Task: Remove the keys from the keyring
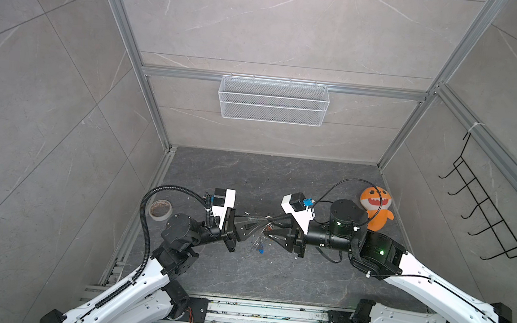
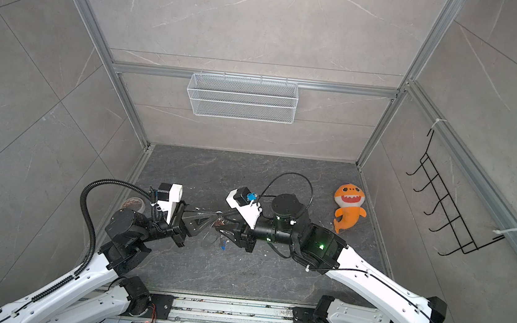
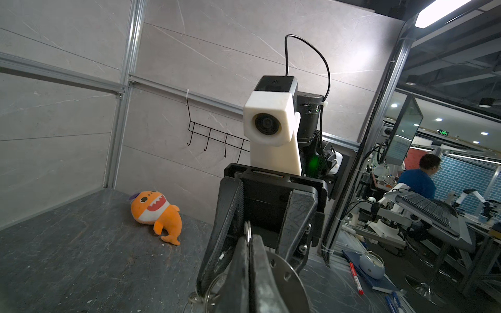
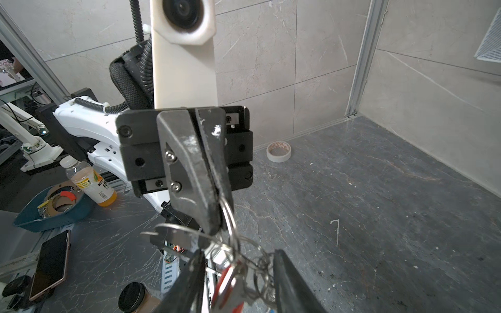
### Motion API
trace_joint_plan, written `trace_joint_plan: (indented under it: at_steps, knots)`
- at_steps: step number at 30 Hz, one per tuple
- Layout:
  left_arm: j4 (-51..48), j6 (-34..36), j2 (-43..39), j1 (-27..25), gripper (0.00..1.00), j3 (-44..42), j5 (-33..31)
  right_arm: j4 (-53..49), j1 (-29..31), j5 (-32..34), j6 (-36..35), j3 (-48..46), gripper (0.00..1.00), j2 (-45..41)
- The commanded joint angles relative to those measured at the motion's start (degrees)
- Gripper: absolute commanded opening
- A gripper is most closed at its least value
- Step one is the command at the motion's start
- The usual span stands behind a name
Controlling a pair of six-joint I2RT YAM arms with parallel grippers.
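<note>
Grey keyring [image 4: 176,235], ring pinched tight in left pincer [image 4: 214,229].
Right pincer [image 4: 240,253] partly spread; red-tagged key [image 4: 226,279] hangs between its jaws.

The left gripper [image 1: 262,226] and the right gripper [image 1: 273,227] meet tip to tip above the dark table [image 1: 272,277]. The keyring [image 1: 267,225] seems pinched between them, and a blue tag [image 1: 261,251] is just beneath it.

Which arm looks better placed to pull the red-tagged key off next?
Probably the right: the right gripper stands open around the red-tagged key, while the left gripper is shut on the keyring.
</note>
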Motion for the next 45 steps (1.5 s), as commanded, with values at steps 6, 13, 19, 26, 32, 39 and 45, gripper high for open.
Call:
trace_joint_plan:
  at_steps: [6, 13, 19, 26, 32, 39, 45]
  knots:
    - [1.2, 0.2, -2.5, -0.1, 0.00, 0.4, 1.5, -0.5, 0.6, 4.5, -3.1, -1.4, 0.45, -4.1]
    - [0.4, 0.3, -3.0, -0.1, 0.00, 0.5, 1.4, 4.5, 0.6, 4.5, -2.2, -4.8, 0.45, -7.5]
    - [0.3, 0.1, -3.0, -0.1, 0.00, 0.4, 1.3, 7.8, 0.6, 2.7, -0.6, -5.8, 0.45, -6.9]
    - [-0.3, 0.2, -3.3, -0.1, 0.00, 0.4, 1.5, 9.2, 0.7, 0.9, -0.1, -5.2, 0.45, -6.7]
    - [-0.3, 0.3, -3.9, -0.1, 0.00, 0.4, 1.5, 8.5, 0.7, 0.6, 0.4, -4.9, 0.45, -5.0]
    - [-1.1, 0.8, -4.5, 0.0, 0.00, 0.7, 1.4, 8.8, 1.2, -0.4, 1.0, -5.9, 0.45, -3.6]
    - [-1.7, 1.5, -5.1, 0.0, 0.00, 0.6, 1.0, 8.8, 1.8, -0.6, 1.1, -6.4, 0.46, -3.4]
